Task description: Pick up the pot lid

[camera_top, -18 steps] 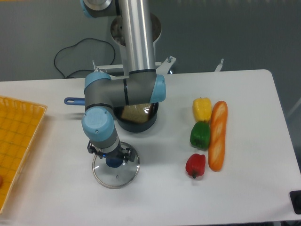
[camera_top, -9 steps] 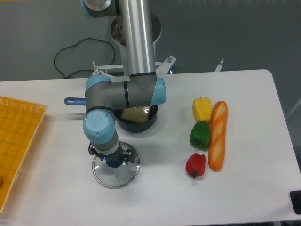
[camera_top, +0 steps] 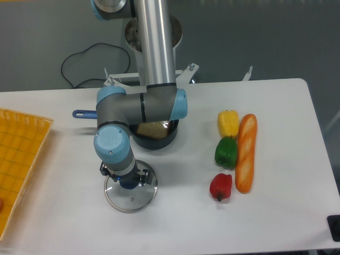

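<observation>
Two fingers (camera_top: 144,175) flank the blue knob (camera_top: 128,184) (lid (camera_top: 125,203) beneath).

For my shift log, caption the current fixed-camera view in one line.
UR5e's fingers at the dark blue knob of the glass pot lid, which lies flat on the table.

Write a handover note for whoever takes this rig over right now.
Gripper: low over the lid, fingers spread, one on each side of the knob; it looks open, with no grip made.
Pot lid: flat on the table, its dark blue knob up. The black pot stands just behind it.
Done: fingers lined up at the knob.
Left: close on the knob, check the hold, lift the lid.
</observation>
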`<state>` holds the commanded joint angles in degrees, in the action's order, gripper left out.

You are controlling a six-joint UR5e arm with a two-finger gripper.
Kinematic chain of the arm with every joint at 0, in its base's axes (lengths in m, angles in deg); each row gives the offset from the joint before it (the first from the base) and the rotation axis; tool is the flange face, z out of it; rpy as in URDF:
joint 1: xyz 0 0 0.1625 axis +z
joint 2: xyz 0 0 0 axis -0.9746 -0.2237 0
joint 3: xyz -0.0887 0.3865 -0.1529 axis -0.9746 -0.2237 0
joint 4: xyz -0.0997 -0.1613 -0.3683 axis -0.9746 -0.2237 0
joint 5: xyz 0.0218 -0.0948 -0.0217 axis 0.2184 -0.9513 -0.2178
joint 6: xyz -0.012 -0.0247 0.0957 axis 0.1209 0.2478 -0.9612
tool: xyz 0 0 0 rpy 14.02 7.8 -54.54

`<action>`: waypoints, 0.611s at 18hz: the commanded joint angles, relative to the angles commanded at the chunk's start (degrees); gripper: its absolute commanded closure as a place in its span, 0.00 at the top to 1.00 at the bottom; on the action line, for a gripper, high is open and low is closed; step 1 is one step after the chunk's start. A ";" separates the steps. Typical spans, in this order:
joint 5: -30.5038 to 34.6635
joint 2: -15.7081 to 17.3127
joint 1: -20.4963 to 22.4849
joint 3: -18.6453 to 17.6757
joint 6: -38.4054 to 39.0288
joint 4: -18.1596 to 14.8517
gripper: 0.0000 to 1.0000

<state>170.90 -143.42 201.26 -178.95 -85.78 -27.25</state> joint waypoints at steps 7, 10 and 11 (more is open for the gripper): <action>0.00 0.00 -0.09 0.00 0.00 0.00 0.65; 0.00 0.00 -0.09 0.00 0.00 -0.09 0.59; 0.00 0.09 -0.09 0.00 0.00 -0.09 0.55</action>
<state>170.90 -143.34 201.17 -178.94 -85.78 -27.34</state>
